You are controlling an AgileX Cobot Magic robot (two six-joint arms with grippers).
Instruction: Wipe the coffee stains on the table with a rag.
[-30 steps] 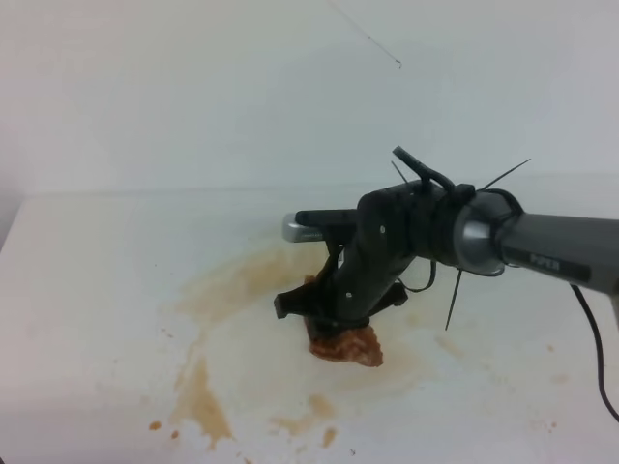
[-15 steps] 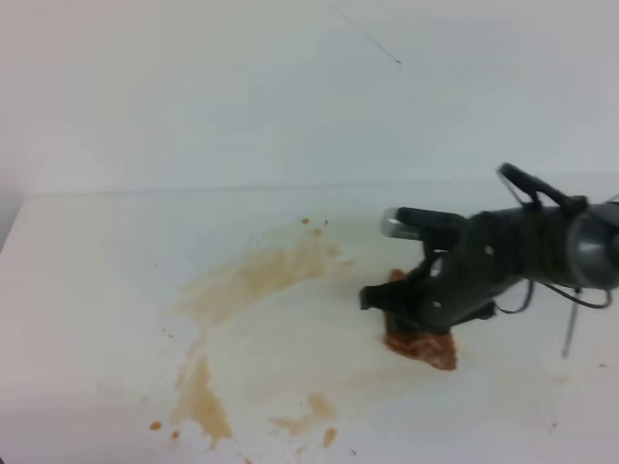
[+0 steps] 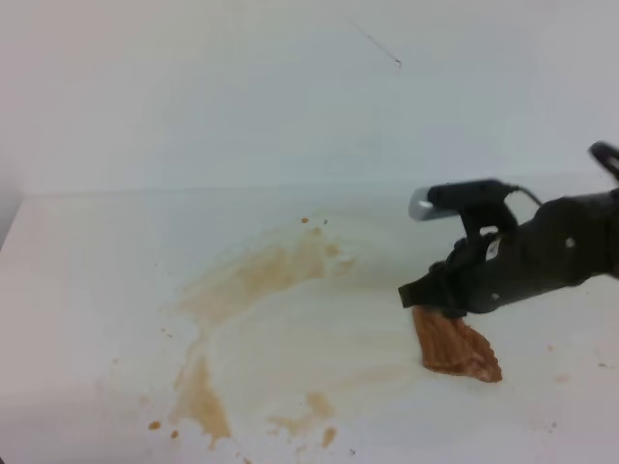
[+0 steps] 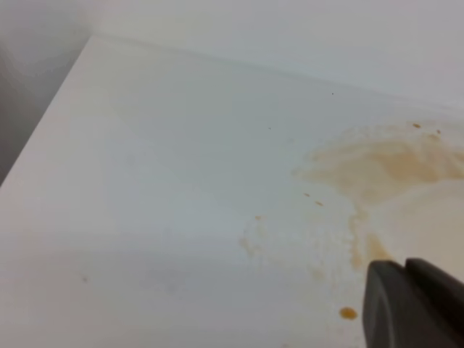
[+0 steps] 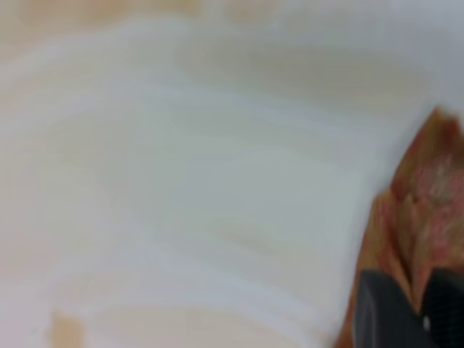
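Since one second ago your right gripper (image 3: 433, 302) has travelled from the middle of the table (image 3: 87, 290) to its right part, and the rag (image 3: 455, 346) came with it. Its jaws have let go of the upper end of this reddish-brown cloth, which lies flat to the right of the coffee stains (image 3: 251, 280). Tan smears and droplets curve over the centre-left. From your left gripper (image 4: 413, 304) you see only dark fingers, so its opening I cannot tell.
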